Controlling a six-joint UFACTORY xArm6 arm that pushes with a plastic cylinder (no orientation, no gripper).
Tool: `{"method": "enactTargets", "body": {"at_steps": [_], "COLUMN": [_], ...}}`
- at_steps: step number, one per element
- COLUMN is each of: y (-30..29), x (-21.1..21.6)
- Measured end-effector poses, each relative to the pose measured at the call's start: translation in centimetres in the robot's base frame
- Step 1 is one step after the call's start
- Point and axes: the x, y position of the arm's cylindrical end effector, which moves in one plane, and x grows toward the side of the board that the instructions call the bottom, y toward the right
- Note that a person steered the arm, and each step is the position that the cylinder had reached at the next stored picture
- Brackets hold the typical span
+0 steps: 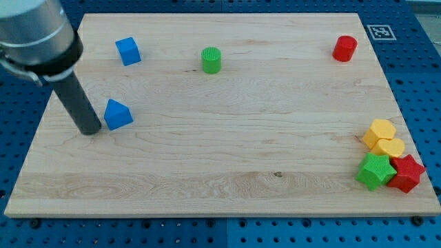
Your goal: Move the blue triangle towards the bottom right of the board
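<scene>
The blue triangle (118,114) lies on the surface (207,165) at the view's left, about mid-height. My tip (90,130) stands just beside it on its left; whether they touch cannot be told. I carry no jaws, only the rod. The rod slants up toward the view's top left corner.

A blue cube (128,51) sits above the triangle, a green cylinder (211,60) at top centre, a red cylinder (344,48) at top right.

At the bottom right edge, two yellow blocks (383,137), a green star (375,171) and a red star (406,173) cluster together. Bare surface runs between triangle and cluster.
</scene>
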Motion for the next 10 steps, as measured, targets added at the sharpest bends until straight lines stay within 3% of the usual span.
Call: {"method": "enactTargets", "body": {"at_steps": [1,2,3,4,5,7,9,10], "y": [1.2,8.6,11.1,6.4,6.6,27.5,16.7,18.7], "x": [-2.4,-0.7,0.8,0.4,3.6,4.7,3.5,0.5]}}
